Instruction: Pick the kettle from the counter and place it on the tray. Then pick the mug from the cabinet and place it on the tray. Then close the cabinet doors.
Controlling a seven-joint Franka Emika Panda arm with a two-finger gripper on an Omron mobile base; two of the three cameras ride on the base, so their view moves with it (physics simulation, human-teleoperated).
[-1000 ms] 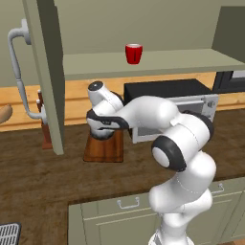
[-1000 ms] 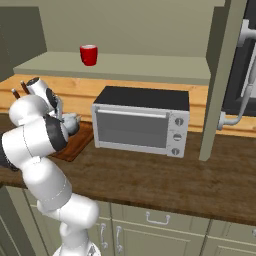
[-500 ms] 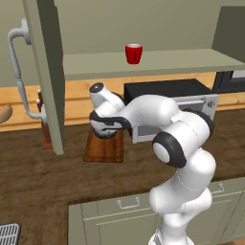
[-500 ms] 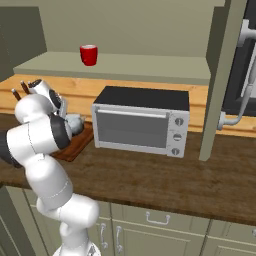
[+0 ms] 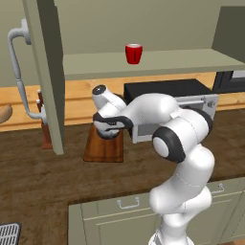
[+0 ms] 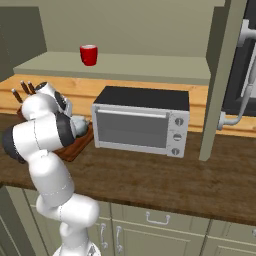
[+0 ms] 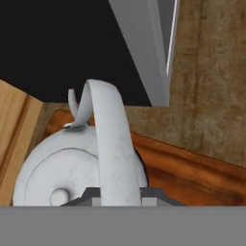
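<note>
Looking down the hand view, I have the kettle (image 7: 72, 168) right under the fingers (image 7: 120, 194), its arched handle (image 7: 108, 139) rising straight up into the gap between them. The tips themselves are nearly cut off by the bottom edge, just two small dark corners either side of the handle, so I read them as clenched narrowly on that handle. Below and beyond the fingers lies the tray (image 7: 192, 168), and the kettle's body sits over its far end; whether the base touches the wood or hangs just above it I cannot tell.

From the left base view the hand covers most of the kettle (image 5: 106, 131), only a pale rounded sliver showing over the tray (image 5: 103, 149), which lies on the dark surface (image 5: 48, 182). In the right base view my own forearm hides most of it too, leaving a grey bulge of kettle (image 6: 79, 126) at the tray's edge (image 6: 75, 147).

Just beside the fingers, toward the arm's right, stands the microwave (image 6: 141, 122). Well above them the mug (image 5: 134, 53) waits on the shelf of the cabinet (image 5: 158, 62), with both cabinet doors (image 5: 45, 72) swung wide. A knife block (image 6: 25, 92) stands at the far side of the tray, partly behind the arm.
</note>
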